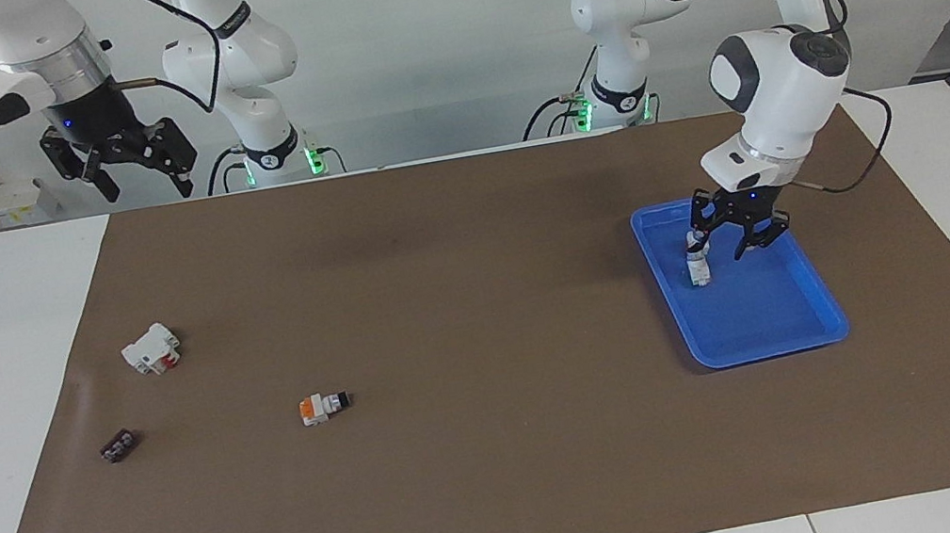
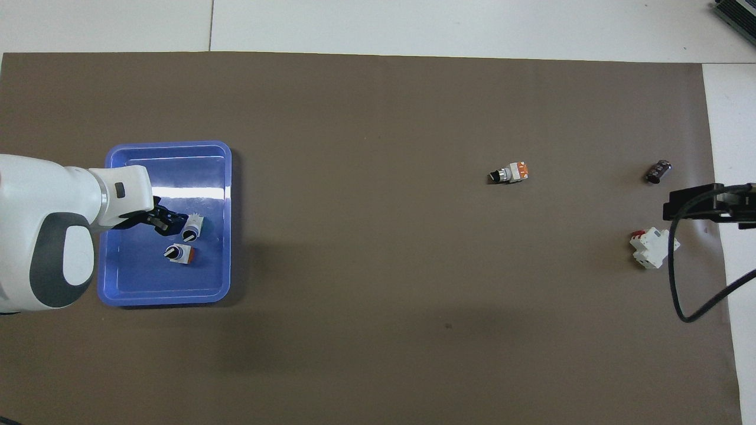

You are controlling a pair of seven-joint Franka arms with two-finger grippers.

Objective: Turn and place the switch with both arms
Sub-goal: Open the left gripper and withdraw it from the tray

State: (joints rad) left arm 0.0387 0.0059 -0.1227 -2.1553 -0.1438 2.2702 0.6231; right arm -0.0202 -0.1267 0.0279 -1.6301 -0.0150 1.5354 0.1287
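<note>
Your left hand (image 1: 730, 239) hangs just over the blue tray (image 1: 806, 283) with its fingers spread, gripping nothing. The switch (image 1: 698, 267) is tilted in the tray directly beneath that hand, knob angled up, so its green end is hidden in the overhead view. A second switch with a black knob (image 2: 179, 253) sits close beside it in the same tray. By my reading, the placing step is done and you are at the release. Next, lift the left hand straight up so a finger does not clip the knob and tip the switch further. Your right hand (image 1: 131, 164) waits, fingers apart and empty, high over its own end of the bench.
</note>
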